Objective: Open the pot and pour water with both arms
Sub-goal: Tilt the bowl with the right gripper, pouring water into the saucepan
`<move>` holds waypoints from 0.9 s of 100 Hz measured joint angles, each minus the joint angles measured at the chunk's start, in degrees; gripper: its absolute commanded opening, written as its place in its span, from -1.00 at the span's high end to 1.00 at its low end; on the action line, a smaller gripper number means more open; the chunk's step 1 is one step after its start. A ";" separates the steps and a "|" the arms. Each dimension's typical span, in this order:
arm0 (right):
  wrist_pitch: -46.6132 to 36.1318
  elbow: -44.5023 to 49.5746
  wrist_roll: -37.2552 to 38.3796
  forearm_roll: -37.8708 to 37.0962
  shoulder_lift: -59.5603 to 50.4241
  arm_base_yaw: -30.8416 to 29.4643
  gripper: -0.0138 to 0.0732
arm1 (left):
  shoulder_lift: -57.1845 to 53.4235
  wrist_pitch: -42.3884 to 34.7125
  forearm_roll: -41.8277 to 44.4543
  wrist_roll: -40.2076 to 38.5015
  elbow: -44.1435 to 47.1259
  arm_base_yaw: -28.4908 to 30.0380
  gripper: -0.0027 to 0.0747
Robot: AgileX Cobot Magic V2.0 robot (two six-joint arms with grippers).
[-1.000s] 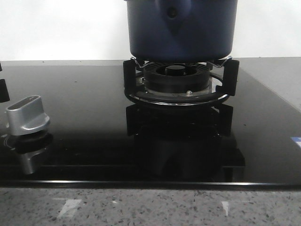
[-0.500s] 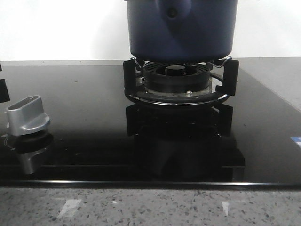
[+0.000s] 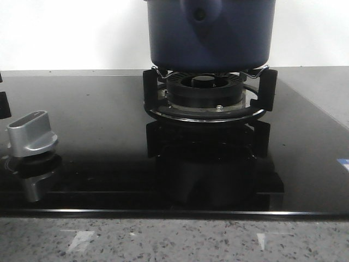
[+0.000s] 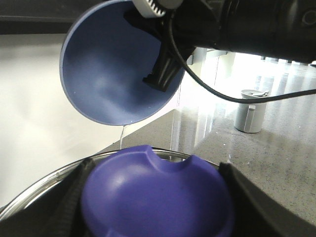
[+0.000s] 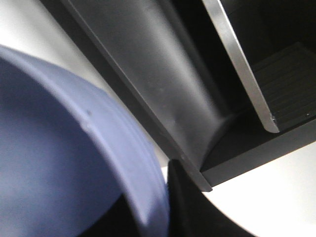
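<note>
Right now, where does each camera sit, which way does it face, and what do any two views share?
Front: low before the stove, facing the pot on its burner and the silver knob; no robot parts.
Left wrist: above the lid between its fingers, facing the tilted blue bowl held by the right gripper.
Right wrist: against that bowl's rim, beside its finger.
Both wrist views share the bowl.

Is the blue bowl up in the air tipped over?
Yes, tipped. The blue bowl faces sideways, a thin water stream falling from its rim.
</note>
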 measured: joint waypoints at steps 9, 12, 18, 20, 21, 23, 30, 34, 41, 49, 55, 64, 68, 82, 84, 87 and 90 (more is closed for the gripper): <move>0.00 0.00 0.00 -0.76 0.00 0.00 0.79 | 0.00 0.00 0.00 0.00 0.00 0.00 0.25; 0.00 0.00 0.00 -1.08 0.00 0.00 0.79 | 0.00 0.00 0.00 0.00 0.00 0.00 0.25; 0.00 0.00 0.00 -1.42 0.00 0.13 0.79 | 0.00 0.00 0.00 0.00 0.00 0.00 0.25; 0.00 0.00 0.00 -1.42 0.00 0.13 0.79 | 0.00 0.00 0.00 0.00 0.00 0.00 0.25; 0.00 0.00 0.00 -1.42 0.00 0.16 0.79 | 0.00 0.00 0.00 0.00 0.00 0.00 0.25; 0.00 0.00 0.00 -1.42 0.00 0.16 0.79 | 0.00 0.00 0.00 0.00 0.00 0.00 0.25; -0.15 0.00 0.00 -1.42 0.00 0.16 0.79 | 0.00 0.00 0.00 0.00 0.00 0.00 0.25; -0.27 0.00 0.00 -1.42 0.00 0.16 0.79 | 0.00 0.00 0.00 0.00 0.00 0.00 0.25; -0.69 0.00 0.00 -2.20 0.00 0.16 0.79 | 0.00 0.00 0.00 0.00 0.00 0.00 0.25; -0.95 0.00 0.00 -2.58 0.00 0.16 0.79 | 0.00 0.00 0.00 0.00 0.00 0.00 0.25; -0.95 0.00 0.00 -2.38 0.00 0.16 0.79 | 0.00 0.00 0.00 0.00 0.00 0.00 0.25; 0.58 0.00 0.00 0.79 0.00 0.26 0.79 | 0.00 0.00 0.00 0.00 0.00 0.00 0.25; 1.63 0.00 0.00 3.08 0.00 0.26 0.79 | 0.00 0.00 0.00 0.00 0.00 0.00 0.25; 6.15 0.00 0.00 11.76 0.00 0.26 0.79 | 0.00 0.00 0.00 0.00 0.00 0.00 0.25; 6.92 0.00 0.00 13.01 0.00 0.26 0.79 | 0.00 0.00 0.00 0.00 0.00 0.00 0.25; 7.98 0.00 0.00 14.56 0.00 0.26 0.79 | 0.00 0.00 0.00 0.00 0.00 0.00 0.25; 8.98 0.00 0.00 15.95 0.00 0.14 0.79 | 0.00 0.00 0.00 0.00 0.00 0.00 0.25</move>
